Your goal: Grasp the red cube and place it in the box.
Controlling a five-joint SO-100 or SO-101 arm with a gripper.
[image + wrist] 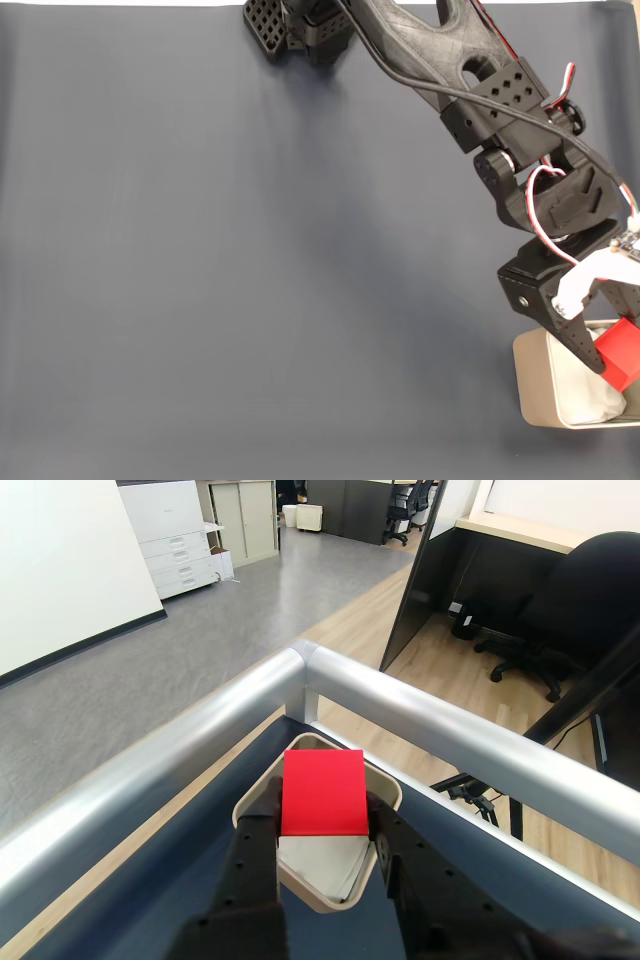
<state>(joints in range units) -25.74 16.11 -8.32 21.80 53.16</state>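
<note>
Held between the two black fingers of the hand [322, 835], the red cube [323, 792] is pinched on its sides and is carried directly above the box [258, 798]. In the fixed view, the hand [612, 360] is seen at the right edge of the dark blue bench [250, 280], with the red cube [621, 356] over the beige box [530, 385], whose white lining is visible beneath it.

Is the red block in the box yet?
Not yet. The gripper holds the red cube above the box.
</note>
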